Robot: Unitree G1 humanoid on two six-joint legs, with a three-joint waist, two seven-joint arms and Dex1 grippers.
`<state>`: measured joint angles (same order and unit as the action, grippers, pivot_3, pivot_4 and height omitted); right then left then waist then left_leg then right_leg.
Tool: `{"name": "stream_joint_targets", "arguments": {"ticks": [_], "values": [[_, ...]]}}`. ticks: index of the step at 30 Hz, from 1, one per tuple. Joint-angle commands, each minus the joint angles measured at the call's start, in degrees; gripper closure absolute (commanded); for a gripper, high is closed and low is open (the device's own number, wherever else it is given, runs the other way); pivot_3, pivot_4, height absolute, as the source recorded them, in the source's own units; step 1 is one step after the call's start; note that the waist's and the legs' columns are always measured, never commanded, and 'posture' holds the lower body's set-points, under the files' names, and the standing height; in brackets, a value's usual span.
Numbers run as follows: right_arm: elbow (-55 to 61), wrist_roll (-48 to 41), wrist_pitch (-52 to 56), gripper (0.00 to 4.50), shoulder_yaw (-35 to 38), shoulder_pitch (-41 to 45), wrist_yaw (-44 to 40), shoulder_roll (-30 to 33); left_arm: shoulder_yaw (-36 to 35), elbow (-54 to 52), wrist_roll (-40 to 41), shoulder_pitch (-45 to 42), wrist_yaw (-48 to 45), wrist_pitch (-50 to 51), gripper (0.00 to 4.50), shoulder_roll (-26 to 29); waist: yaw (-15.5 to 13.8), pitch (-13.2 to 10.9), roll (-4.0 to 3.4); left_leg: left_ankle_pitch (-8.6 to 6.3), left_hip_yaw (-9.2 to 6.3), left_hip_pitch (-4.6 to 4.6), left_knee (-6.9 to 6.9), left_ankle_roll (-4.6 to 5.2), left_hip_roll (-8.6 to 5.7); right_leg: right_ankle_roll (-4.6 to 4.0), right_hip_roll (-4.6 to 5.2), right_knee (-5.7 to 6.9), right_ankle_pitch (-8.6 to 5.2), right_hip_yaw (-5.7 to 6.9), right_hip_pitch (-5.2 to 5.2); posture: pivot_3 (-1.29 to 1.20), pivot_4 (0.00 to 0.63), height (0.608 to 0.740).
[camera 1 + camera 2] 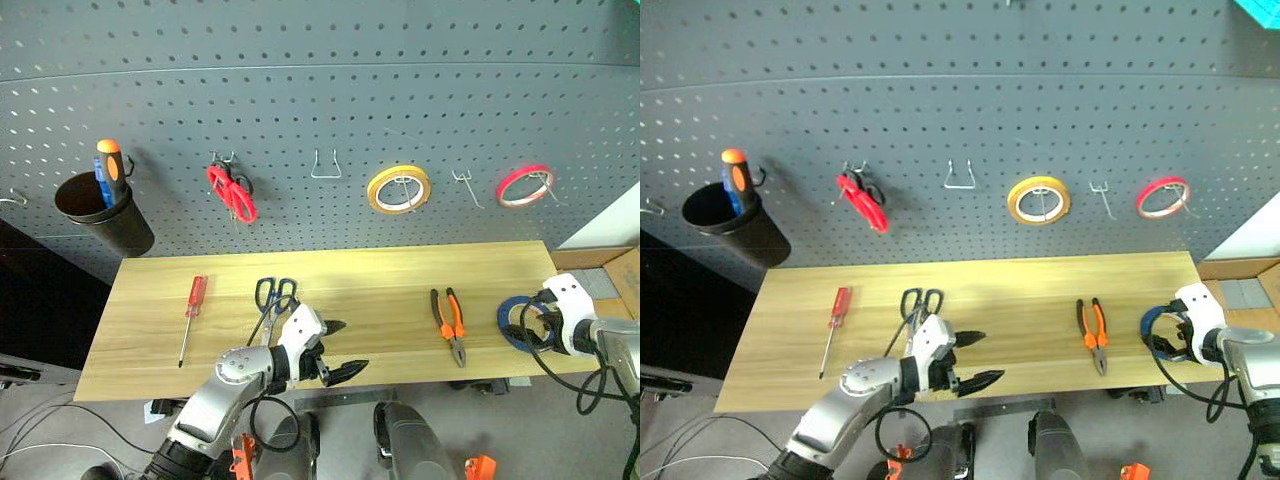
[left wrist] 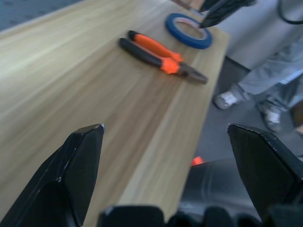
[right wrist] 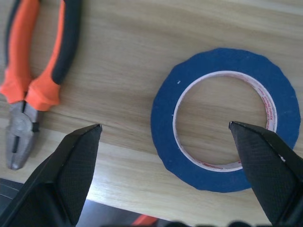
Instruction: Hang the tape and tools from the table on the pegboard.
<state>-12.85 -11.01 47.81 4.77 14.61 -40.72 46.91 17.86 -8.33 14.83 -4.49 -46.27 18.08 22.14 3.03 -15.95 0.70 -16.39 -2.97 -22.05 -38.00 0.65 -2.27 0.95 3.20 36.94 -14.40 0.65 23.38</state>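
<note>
three rolls of tape: blue (image 1: 517,323), yellow (image 1: 398,189), red (image 1: 525,186), two scissors (image 1: 275,294) (image 1: 232,192), two screwdrivers (image 1: 191,316) (image 1: 112,166), one pliers (image 1: 449,323), one black cup (image 1: 103,212)

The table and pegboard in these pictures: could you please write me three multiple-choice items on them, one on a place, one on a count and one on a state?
1. Where does the blue tape lie?
A. On the table, near its right end
B. On a pegboard hook
C. In the black cup

2. How many rolls of tape hang on the pegboard?
A. None
B. Two
C. Four

3. How does the right gripper stand?
A. Shut on the pliers
B. Shut on the tape
C. Open above the tape

Key:
1 A, the tape lies flat on the wood beside the pliers.
2 B, the yellow roll and the red roll hang there.
3 C, its fingers stand wide apart, holding nothing.
</note>
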Motion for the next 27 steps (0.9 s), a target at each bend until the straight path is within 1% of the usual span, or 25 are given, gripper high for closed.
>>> {"name": "stream_joint_targets", "arguments": {"ticks": [1, 4, 6, 10, 12, 21, 24, 25, 27], "values": [[-5.7, 3.1, 4.6, 0.0, -2.5, 5.9, 3.7, -0.6, 1.7, -1.3, -0.4, -0.7, 0.3, -0.7, 0.06, -2.0, 0.2, -0.3, 0.05, 0.0, 0.02, 0.0, -0.03, 0.0, 0.0, 0.02, 0.0, 0.01, 0.01, -0.01, 0.0, -0.14, 0.332, 0.74], [-11.6, 5.9, 1.8, 0.0, -4.4, 9.7, 6.3, -2.0, 1.4, -2.3, -0.1, -0.1, 1.1, -0.2, 0.06, -2.9, 0.3, -0.7, 0.21, 0.0, 0.05, -0.01, -0.02, 0.0, 0.0, 0.04, 0.0, 0.02, 0.02, -0.02, 0.01, -0.13, 0.337, 0.74], [-14.6, 6.8, 2.4, 0.0, -5.6, 11.6, 6.8, -2.6, 1.2, -3.0, 0.0, 0.7, 1.3, -0.1, 0.06, -2.5, 0.3, -0.8, 0.18, 0.0, 0.04, -0.1, 0.03, 0.0, 0.0, 0.04, -0.02, 0.03, 0.02, 0.0, 0.13, -0.13, 0.337, 0.74], [-19.9, 7.7, 1.7, 0.0, -6.2, 14.6, 7.6, -3.7, 0.5, -4.9, 0.5, 2.3, 1.8, 0.5, 0.06, -1.8, 0.3, -0.9, 0.16, 0.02, 0.04, -0.59, -0.05, -0.03, 0.0, 0.05, -0.02, 0.07, 0.03, 0.01, 0.54, -0.12, 0.344, 0.74], [-20.7, 7.8, 1.5, 0.0, -7.1, 15.2, 6.3, -4.1, -0.1, -5.7, 0.8, 3.1, 2.2, 1.0, 0.06, -1.6, 0.2, -1.0, 0.18, 0.02, 0.04, -0.77, -0.12, -0.04, -0.01, 0.11, -0.01, 0.1, 0.06, 0.0, 0.69, -0.11, 0.349, 0.74], [-21.1, 7.3, 3.6, 0.0, -6.4, 14.8, 5.1, -4.6, -1.4, -8.3, 1.5, 5.1, 3.6, 2.7, 0.06, -1.3, 0.2, -1.5, 0.2, 0.01, 0.05, -0.77, -0.15, -0.02, -0.02, 0.17, -0.01, 0.08, 0.1, -0.03, 0.68, -0.1, 0.365, 0.74], [-22.2, 6.9, 4.6, 0.6, -5.1, 14.8, 6.4, -5.5, -2.0, -8.7, 1.8, 5.0, 3.9, 3.3, 0.0, -1.2, 0.2, -1.7, 0.35, 0.01, 0.05, -0.77, -0.15, -0.02, -0.02, 0.17, -0.01, 0.08, 0.1, -0.03, 0.67, -0.09, 0.37, 0.74], [-22.6, 6.9, 4.6, 0.87, -4.7, 14.7, 6.8, -5.9, -2.2, -8.9, 1.9, 4.9, 3.9, 3.5, 0.0, -1.2, 0.2, -1.7, 0.44, 0.01, 0.05, -0.77, -0.16, -0.02, -0.02, 0.17, 0.0, 0.08, 0.1, -0.03, 0.67, -0.09, 0.37, 0.74], [-23.3, 6.9, 3.9, 1.57, -4.2, 14.5, 7.4, -6.4, -2.5, -9.1, 2.2, 4.8, 4.0, 3.8, 0.0, -1.0, 0.1, -1.8, 0.59, 0.01, 0.04, -0.77, -0.17, -0.02, -0.02, 0.17, 0.0, 0.08, 0.11, -0.04, 0.66, -0.09, 0.369, 0.74]]}}
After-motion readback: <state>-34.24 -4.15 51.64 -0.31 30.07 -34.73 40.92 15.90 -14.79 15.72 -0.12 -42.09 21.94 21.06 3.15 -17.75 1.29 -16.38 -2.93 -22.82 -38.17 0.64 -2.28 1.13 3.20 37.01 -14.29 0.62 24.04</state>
